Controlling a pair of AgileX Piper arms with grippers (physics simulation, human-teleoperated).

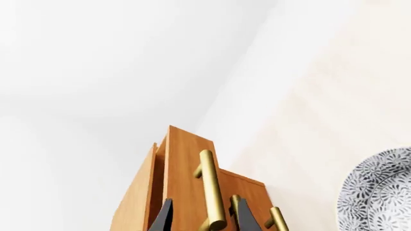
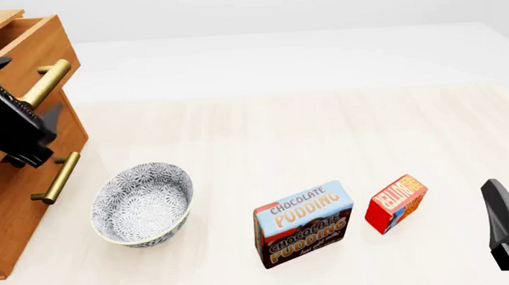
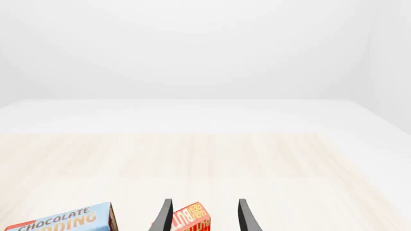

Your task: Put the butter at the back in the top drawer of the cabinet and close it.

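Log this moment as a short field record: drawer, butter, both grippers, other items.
top drawer: pulled partly out of the cabinet
butter: on the table, right of the pudding box, untouched
left gripper: fingers either side of the top drawer's brass handle
right gripper: open, empty, butter ahead between its fingers
bowl: in front of the cabinet

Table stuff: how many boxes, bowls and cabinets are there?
Boxes: 2, the pudding and the butter
Bowls: 1, the bowl
Cabinets: 1, the cabinet
Total: 4
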